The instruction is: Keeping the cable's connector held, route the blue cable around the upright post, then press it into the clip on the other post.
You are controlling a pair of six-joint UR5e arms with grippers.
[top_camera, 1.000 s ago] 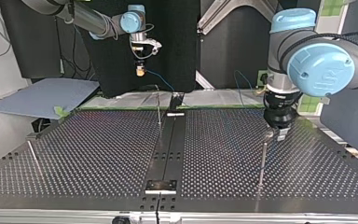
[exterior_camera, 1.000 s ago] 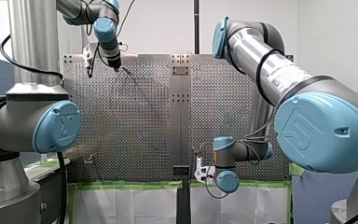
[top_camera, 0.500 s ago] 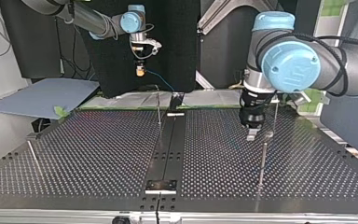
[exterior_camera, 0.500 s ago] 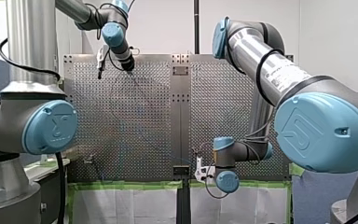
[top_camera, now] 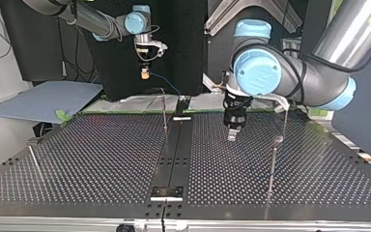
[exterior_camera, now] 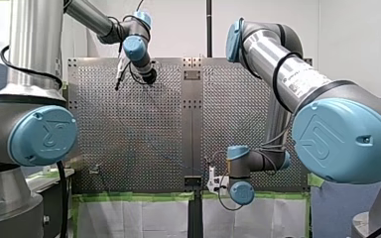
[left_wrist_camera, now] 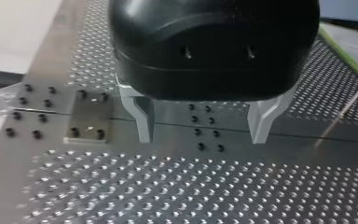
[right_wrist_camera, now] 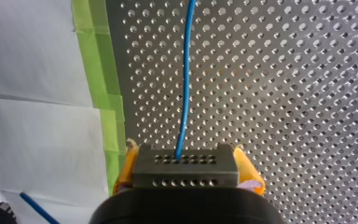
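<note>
My right gripper [right_wrist_camera: 185, 161], with yellow pads, is shut on a grey perforated connector [right_wrist_camera: 186, 176]. The blue cable [right_wrist_camera: 186, 84] leaves the connector and runs ahead over the perforated plate. In the top view that gripper [top_camera: 145, 75] hangs high at the back left, and the cable [top_camera: 166, 84] slopes down towards the plate's far edge. My left gripper [left_wrist_camera: 200, 135] is open, its metal fingers [left_wrist_camera: 142, 119] bare above the plate's central strip. It hovers [top_camera: 232, 137] between a slender post [top_camera: 164, 113] and a thicker post [top_camera: 272, 164] with a small fitting on top.
A perforated metal table [top_camera: 92, 154] with a solid central strip [top_camera: 174, 154] fills the work area. A third short post [top_camera: 35, 162] stands at the top view's left. Green tape [right_wrist_camera: 98, 84] and white sheeting line the plate's edge beside the right gripper.
My left arm has swung away from the thicker post towards the plate's middle, leftwards in the top view and rightwards in the front view. My right arm has stayed still, holding the connector.
</note>
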